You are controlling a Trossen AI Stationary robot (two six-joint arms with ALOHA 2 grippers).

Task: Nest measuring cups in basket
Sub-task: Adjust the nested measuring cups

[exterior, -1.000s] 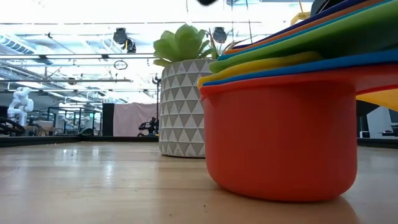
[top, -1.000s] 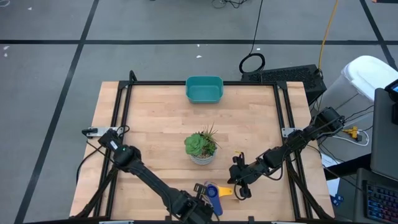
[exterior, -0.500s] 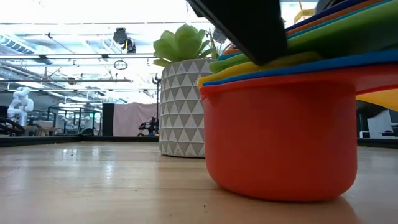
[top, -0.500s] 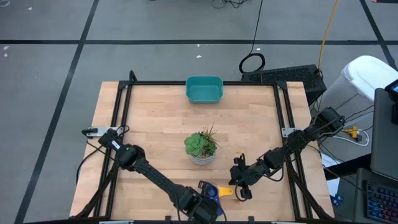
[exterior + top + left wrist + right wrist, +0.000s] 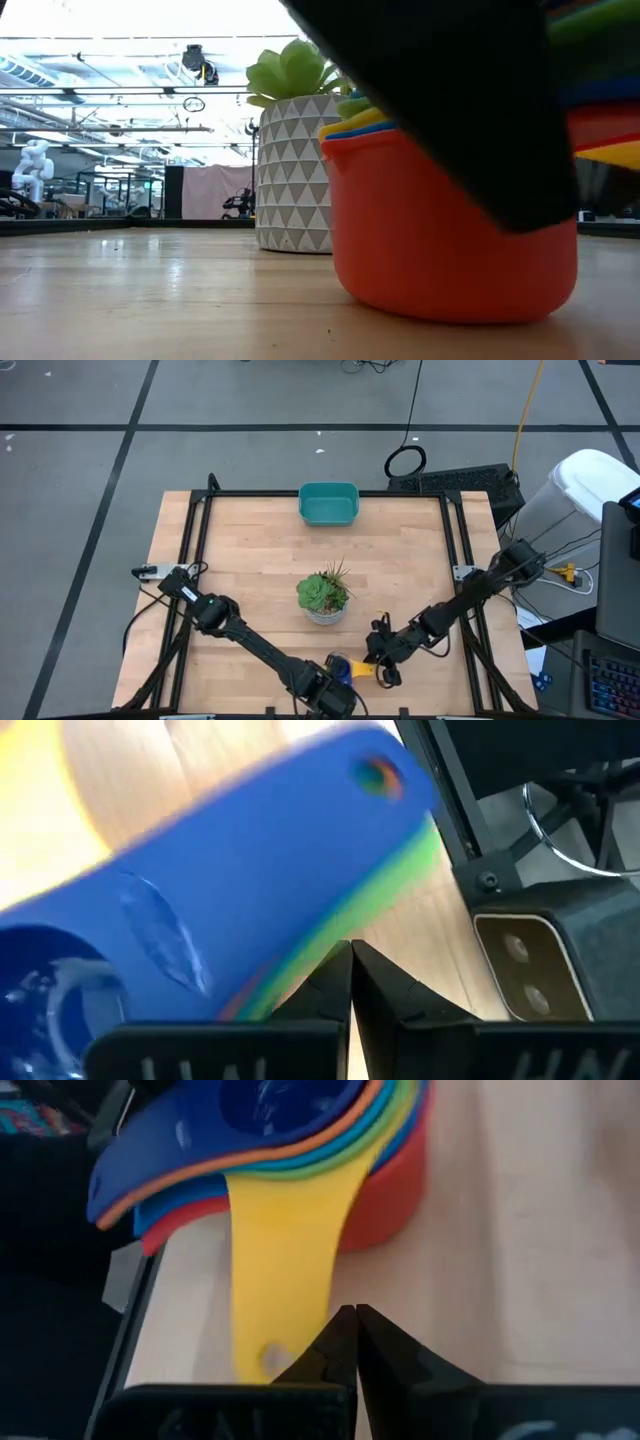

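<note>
The measuring cups [image 5: 345,666] are sitting stacked near the table's [image 5: 250,550] front edge, well apart from the basket [image 5: 328,503] at the far edge. The left gripper [image 5: 335,685] is hovering over their handles, fingers pressed together, pinching nothing. The right gripper [image 5: 385,660], fingers likewise pressed together, is hanging beside the yellow handle.

Measuring cups [image 5: 300,1170]: blue, orange, green, yellow, red, apparently; basket [image 5: 328,503] teal; plant pot [image 5: 293,175] white, triangle-patterned.

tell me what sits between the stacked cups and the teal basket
In the high view, the potted succulent stands between the stacked measuring cups and the basket; otherwise the table there is bare wood.
</note>
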